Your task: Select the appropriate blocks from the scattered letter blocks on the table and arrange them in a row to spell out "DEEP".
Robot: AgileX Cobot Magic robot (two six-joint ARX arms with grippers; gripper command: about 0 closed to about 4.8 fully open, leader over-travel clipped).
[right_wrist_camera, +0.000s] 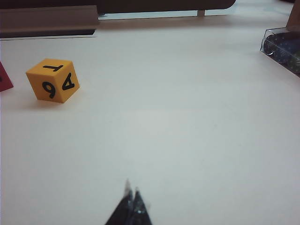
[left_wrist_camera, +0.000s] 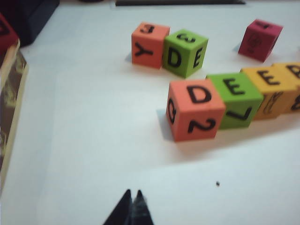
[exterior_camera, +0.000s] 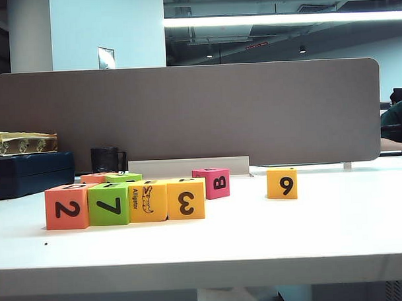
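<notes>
Four blocks sit touching in a row on the tabletop (exterior_camera: 322,225): the salmon block (left_wrist_camera: 194,110) showing D, the green block (left_wrist_camera: 236,99) showing E, the alligator block (left_wrist_camera: 272,89) showing E, and the last yellow block (exterior_camera: 186,198) at the 3 o'clock end. DEEP looks done. A low arm swing could bump the row crooked. The left gripper (left_wrist_camera: 132,199) hangs at 7 o'clock from the salmon block, jaws clenched, holding nothing. The right gripper (right_wrist_camera: 131,194) hangs over bare tabletop, the 9 block (right_wrist_camera: 52,79) far off at 10 o'clock, jaws clenched and empty too
</notes>
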